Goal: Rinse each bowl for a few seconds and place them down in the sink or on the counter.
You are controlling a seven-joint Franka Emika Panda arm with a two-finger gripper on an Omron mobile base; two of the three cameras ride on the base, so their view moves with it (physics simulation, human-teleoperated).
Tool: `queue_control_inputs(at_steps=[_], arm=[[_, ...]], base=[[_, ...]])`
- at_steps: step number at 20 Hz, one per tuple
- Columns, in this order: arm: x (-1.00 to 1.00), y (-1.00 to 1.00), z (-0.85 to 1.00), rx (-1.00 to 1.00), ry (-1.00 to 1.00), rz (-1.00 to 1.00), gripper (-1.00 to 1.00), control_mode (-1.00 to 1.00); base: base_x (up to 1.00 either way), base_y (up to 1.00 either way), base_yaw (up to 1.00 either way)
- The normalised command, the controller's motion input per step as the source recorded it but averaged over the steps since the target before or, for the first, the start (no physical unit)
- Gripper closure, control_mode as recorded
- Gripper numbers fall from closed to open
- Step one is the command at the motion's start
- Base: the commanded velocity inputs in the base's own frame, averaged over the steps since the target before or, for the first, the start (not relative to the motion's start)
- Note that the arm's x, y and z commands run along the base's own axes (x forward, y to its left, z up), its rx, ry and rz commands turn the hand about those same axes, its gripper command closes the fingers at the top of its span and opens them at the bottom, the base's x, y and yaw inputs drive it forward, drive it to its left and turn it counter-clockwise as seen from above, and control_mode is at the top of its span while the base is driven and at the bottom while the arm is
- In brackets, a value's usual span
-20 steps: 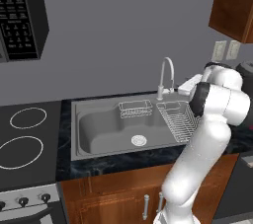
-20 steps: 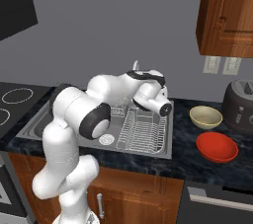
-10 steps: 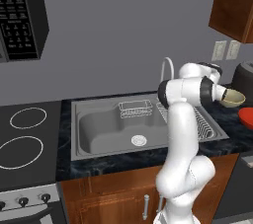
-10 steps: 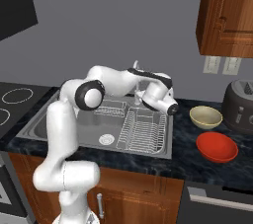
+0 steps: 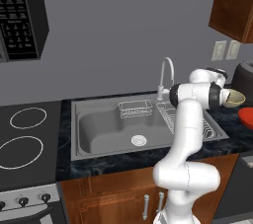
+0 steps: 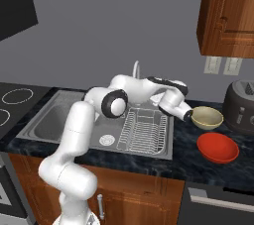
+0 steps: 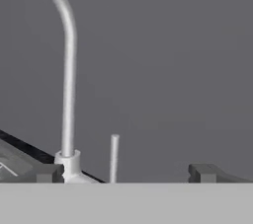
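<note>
While hand point(image 6: 189, 115) stands fully open and empty, by the faucet and not yet at tan bowl point(image 6: 207, 117) on surface point(image 6: 191, 162), with red bowl point(image 6: 218, 147) beyond: straddle the rim squarely before closing.

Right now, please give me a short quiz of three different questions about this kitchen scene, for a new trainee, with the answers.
1. True or false: the red bowl lies inside the sink.
2. Which bowl is nearest to the gripper? A: the beige bowl. B: the red bowl.
3. Fill in: the fingers stand ____, with nothing between them.

Key:
1. False: it stands on the counter, right of the sink.
2. A: the hand is by the faucet, nearer the beige bowl than the red one.
3. Open.
</note>
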Motion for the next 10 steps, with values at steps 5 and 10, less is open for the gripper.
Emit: queue_control_inputs(at_steps=[5, 10], arm=[[0.38, 0.01, -0.01, 0.01, 0.00, 0.01, -1.00, -1.00], [0.30, 0.02, 0.00, 0.00, 0.00, 0.02, -1.00, -1.00]], base=[[0.00, 0.00, 0.00], [0.00, 0.00, 0.00]])
